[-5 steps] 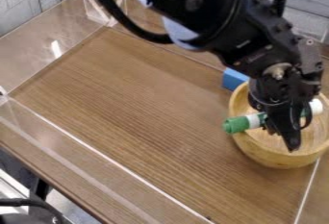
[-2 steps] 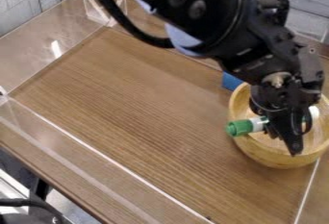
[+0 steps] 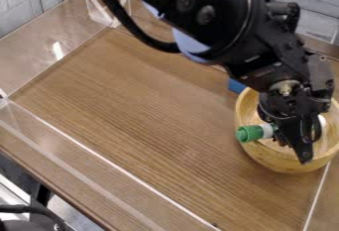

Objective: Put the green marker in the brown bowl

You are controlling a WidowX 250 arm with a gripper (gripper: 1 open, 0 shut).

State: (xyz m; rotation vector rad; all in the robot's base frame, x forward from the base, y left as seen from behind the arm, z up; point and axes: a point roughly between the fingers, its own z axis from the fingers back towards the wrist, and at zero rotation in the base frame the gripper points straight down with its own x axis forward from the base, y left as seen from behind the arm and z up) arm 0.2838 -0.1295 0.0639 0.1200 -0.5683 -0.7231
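Reaching down over the right side of the desk [image 3: 119, 96], the black arm [image 3: 219, 22] has its gripper [image 3: 294, 136] lowered into the brown bowl [image 3: 265, 158], which sits close to the desk's right edge, toward the near corner. The claw is clamped on the green marker [image 3: 255, 133]; the marker lies roughly level in the grip, its green end poking out to the left over the bowl's near-left rim, its middle hidden behind the dark fingers [image 3: 302, 144] and its white end showing on their right. The marker hangs over the bowl's hollow (whether it touches the wood inside I cannot tell from here). One finger points down toward the bowl's near rim. Just behind the bowl, mostly covered by the arm, a sliver of a small blue block [image 3: 240, 82] shows on the desk. Clear raised walls [image 3: 54, 39] run along the desk's edges.
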